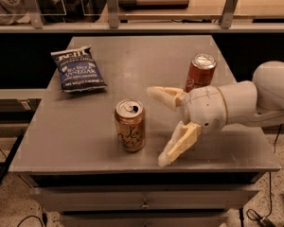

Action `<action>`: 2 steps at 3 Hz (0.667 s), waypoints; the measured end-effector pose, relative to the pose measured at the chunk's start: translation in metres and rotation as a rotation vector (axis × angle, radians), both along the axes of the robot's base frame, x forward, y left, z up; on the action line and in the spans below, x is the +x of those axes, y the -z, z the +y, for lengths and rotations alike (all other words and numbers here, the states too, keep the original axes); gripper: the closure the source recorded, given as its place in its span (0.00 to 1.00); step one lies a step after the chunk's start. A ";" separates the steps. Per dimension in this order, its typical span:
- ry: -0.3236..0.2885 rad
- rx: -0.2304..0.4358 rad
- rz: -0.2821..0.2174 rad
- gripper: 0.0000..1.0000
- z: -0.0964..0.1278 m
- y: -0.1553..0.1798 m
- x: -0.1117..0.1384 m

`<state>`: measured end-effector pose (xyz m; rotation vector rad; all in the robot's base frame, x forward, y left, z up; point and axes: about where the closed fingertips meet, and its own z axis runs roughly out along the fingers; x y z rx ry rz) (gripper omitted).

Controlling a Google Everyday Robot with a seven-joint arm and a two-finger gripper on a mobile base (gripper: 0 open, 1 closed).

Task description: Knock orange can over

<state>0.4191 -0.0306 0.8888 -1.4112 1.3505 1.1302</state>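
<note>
The chip bag (78, 70) says "VINEGAR" in white. The dark curly writing on the orange can (130, 125) cannot be read. The gripper (155, 127), fingers apart, sits just right of it.

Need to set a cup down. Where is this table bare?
Bare: the table's far middle between chip bag and red can, and the front-left corner beside the orange can. Crowded: front right, where the open gripper sits near both cans.
</note>
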 end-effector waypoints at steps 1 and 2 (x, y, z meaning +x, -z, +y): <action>0.004 0.105 -0.001 0.00 0.016 0.003 -0.001; 0.042 0.181 0.000 0.00 0.031 0.006 -0.003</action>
